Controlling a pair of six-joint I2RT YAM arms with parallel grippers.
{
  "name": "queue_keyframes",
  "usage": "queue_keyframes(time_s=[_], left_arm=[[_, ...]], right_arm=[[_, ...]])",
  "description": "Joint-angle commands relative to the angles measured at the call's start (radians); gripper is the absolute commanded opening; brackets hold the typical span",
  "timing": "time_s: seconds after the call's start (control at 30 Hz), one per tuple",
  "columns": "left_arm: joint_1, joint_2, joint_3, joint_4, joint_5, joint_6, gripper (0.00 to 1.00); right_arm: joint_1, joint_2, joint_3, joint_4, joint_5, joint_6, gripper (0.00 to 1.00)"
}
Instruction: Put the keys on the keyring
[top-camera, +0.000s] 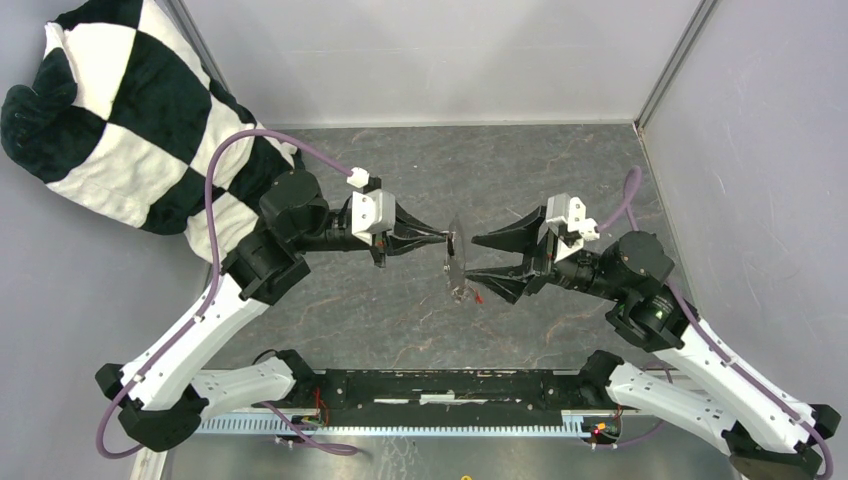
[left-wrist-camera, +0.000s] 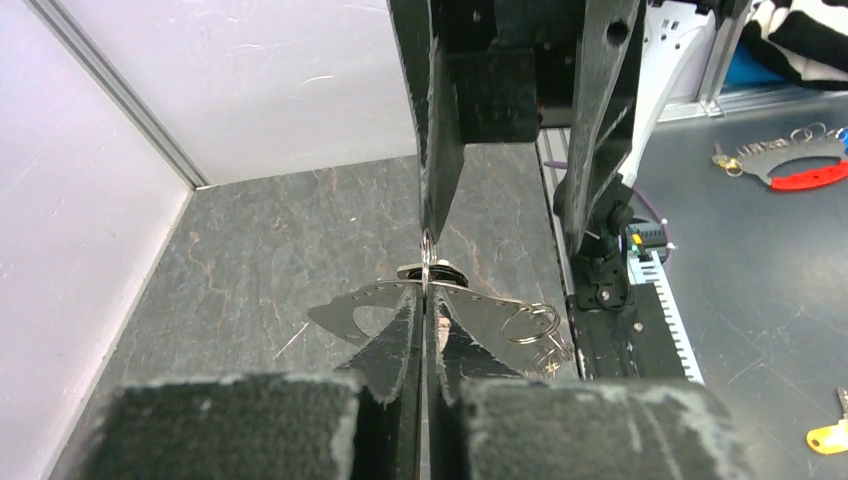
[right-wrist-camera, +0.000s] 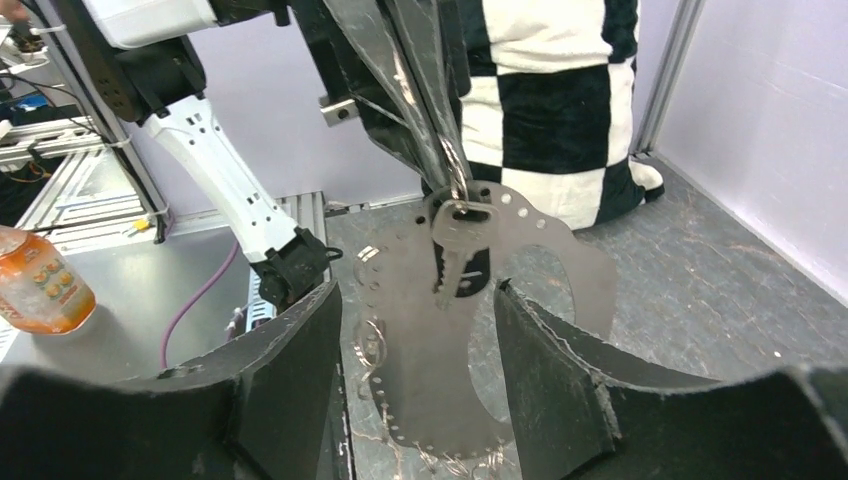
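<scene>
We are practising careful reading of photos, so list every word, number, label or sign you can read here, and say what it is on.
No text can be read anywhere in these pictures.
Orange bottle: its markings are too blurred to read.
Key: any stamping is too small to make out.
Keyring: bare metal with punched holes, no writing seen.

Dark veined slate-look tabletop between pale lilac walls (aluminium corner posts), checkered cloth far left.

Keyring hangs between left end effector and right end effector.
</scene>
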Motion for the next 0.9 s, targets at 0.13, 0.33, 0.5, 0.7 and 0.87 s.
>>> queue_keyframes(time_s=[0.13, 0.33, 0.5, 0.7, 0.87], left_arm=[[0.003, -0.016, -0.015, 0.122, -0.012, -0.106, 0.02], [0.003, -0.026, -0.026, 0.119, -0.009, -0.096, 0.02], [0.003, -0.031, -0.034, 0.12, -0.009, -0.095, 0.02], [0.003, -0.042, -0.047, 0.122, -0.017, -0.094, 0.02], [0.003, -0.054, -0.057, 0.127, -0.046, -0.079, 0.02]], right_arm=[[-0.002, 0.057, 0.0, 0.152, 0.079, 0.052, 0.64], [-0.002, 0.096, 0.003, 0.173, 0.102, 0.064, 0.55], [-0.002, 0.09, -0.007, 0.179, 0.141, 0.062, 0.42], [-0.002, 0.082, -0.001, 0.158, 0.151, 0.041, 0.16], [-0.001, 0.068, 0.012, 0.082, 0.138, -0.001, 0.07]])
